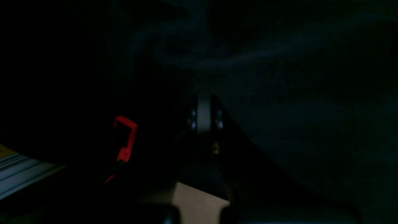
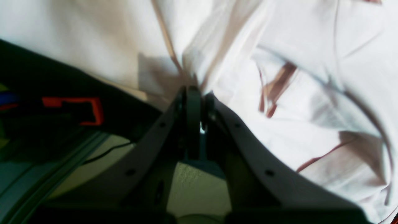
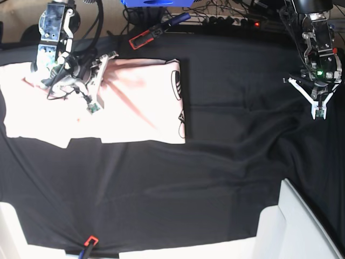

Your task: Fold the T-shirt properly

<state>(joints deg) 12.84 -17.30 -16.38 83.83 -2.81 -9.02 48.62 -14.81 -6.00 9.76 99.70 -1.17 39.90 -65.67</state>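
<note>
One gripper is working: the right gripper [image 2: 199, 93] has its jaws pinched together on a bunched ridge of the T-shirt [image 3: 135, 97], near the garment's far edge, so the step in hand looks like a grasp made ready for a fold. The next move probably calls for lifting that pinch clear without dragging the lower layer, then carrying it across. From that gripper the pink cloth spreads flat toward the printed edge on one side and a sleeve on the other. The left gripper [image 3: 319, 110] hangs with jaws together and empty, well apart from the T-shirt, over the black tablecloth [image 3: 215, 178].
</note>
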